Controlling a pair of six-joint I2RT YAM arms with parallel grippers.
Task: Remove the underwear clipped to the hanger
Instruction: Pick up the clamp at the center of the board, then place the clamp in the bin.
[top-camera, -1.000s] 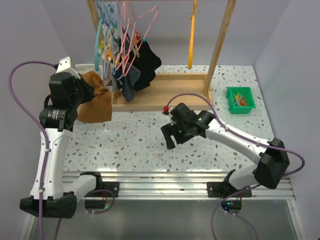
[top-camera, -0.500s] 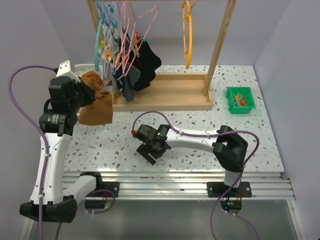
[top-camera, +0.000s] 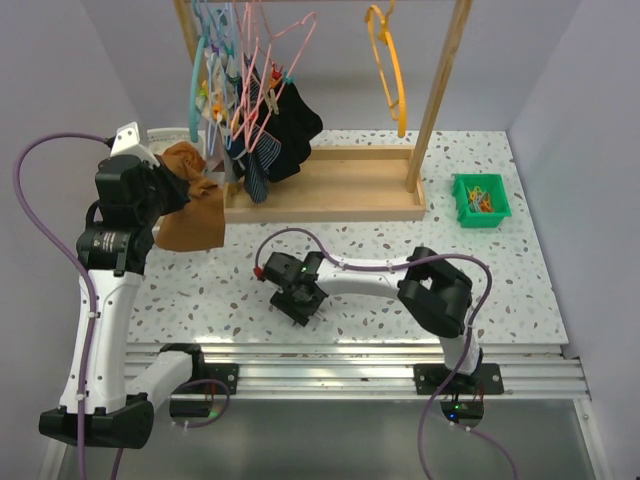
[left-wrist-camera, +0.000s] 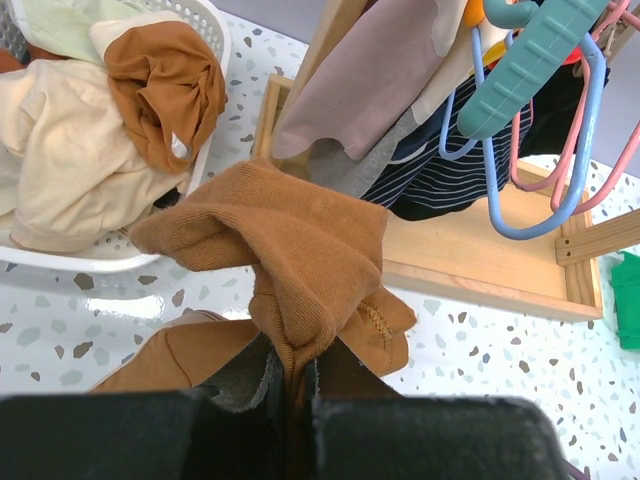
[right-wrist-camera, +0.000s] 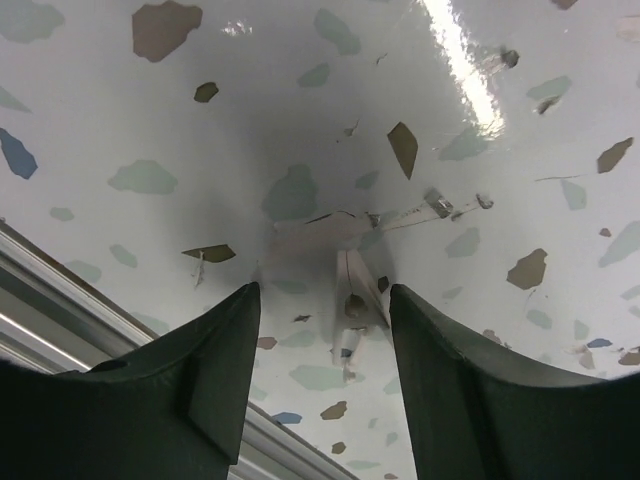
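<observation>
Speckled tabletop (top-camera: 480, 270) lies before the wooden rack (top-camera: 330, 195); there the right gripper (right-wrist-camera: 325, 300), spread and empty, straddles a small pale clip (right-wrist-camera: 355, 300) and, scraping low, may flick it away. Beside the rack the left gripper (left-wrist-camera: 290, 400) pinches orange-brown cloth (left-wrist-camera: 300, 250); the black underwear (top-camera: 295, 130) hangs clipped on the rack.

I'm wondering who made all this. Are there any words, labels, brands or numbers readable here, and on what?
None: no readable text in any view. The left gripper, the orange-brown cloth it holds, the right gripper, the black underwear, the orange hanger and the green bin show no print or labels.
</observation>
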